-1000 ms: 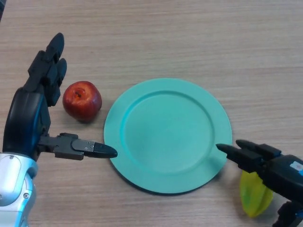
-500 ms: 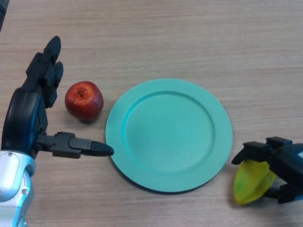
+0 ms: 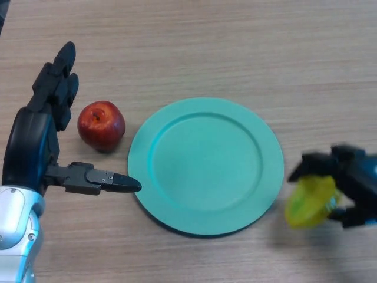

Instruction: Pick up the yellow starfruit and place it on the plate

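The yellow starfruit (image 3: 309,202) is at the lower right, just right of the teal plate (image 3: 206,165), with my right hand (image 3: 353,177) curled round it. It looks lifted slightly off the wooden table. Nothing lies on the plate, which sits in the middle of the view. My left hand (image 3: 41,135) is open at the left side, fingers pointing away and thumb reaching toward the plate's left rim.
A red apple (image 3: 101,125) stands between my left hand's fingers and the plate, close to both. The wooden table (image 3: 235,47) stretches bare behind the plate.
My right hand closed on the starfruit, then raised it and carried it a little up and toward the plate's right rim. The left hand barely moved.
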Available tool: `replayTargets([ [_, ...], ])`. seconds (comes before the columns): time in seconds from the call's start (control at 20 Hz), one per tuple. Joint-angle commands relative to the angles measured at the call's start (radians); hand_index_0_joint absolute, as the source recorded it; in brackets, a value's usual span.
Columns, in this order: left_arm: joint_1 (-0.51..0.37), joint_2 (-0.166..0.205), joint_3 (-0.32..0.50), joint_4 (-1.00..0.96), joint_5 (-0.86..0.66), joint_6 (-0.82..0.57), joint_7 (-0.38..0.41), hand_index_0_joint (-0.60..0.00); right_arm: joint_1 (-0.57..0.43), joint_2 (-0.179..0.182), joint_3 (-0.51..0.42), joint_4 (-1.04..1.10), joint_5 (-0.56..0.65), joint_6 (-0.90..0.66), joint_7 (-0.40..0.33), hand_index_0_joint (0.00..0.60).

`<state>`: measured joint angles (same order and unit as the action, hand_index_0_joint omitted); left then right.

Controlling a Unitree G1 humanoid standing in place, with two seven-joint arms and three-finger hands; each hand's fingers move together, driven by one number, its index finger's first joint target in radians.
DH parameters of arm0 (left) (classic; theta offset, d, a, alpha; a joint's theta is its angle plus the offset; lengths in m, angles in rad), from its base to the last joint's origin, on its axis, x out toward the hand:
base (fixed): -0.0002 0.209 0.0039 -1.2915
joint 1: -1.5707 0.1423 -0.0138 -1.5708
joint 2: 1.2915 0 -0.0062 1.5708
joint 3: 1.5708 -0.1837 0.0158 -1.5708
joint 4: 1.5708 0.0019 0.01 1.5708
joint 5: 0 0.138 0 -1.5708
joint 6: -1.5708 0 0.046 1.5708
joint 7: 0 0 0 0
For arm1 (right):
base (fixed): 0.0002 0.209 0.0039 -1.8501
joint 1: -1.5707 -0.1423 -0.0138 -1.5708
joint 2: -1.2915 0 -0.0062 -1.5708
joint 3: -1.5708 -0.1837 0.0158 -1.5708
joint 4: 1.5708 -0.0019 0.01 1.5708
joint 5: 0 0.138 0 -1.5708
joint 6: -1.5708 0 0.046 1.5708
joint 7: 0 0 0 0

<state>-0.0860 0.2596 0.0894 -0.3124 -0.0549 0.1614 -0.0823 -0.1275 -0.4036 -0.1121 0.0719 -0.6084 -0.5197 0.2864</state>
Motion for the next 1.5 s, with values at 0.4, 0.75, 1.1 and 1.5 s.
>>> replayTargets([
  [0.4,-0.021,0.036,0.090,-0.108,-0.008,-0.096,0.020,0.000,-0.238,0.168,0.163,0.031,0.174,0.016,-0.051,0.600],
  [0.75,-0.019,0.032,0.096,-0.115,-0.009,-0.097,0.026,0.000,-0.310,0.203,0.227,0.283,-0.089,-0.029,-0.227,0.600],
  [1.1,-0.025,0.036,0.106,-0.071,-0.052,-0.130,0.036,0.000,-0.295,0.208,0.229,0.301,-0.161,0.071,-0.218,0.400],
  [1.5,-0.019,0.016,0.057,-0.053,-0.011,-0.147,0.054,0.000,-0.278,0.201,0.185,0.132,0.023,0.095,-0.237,0.000],
])
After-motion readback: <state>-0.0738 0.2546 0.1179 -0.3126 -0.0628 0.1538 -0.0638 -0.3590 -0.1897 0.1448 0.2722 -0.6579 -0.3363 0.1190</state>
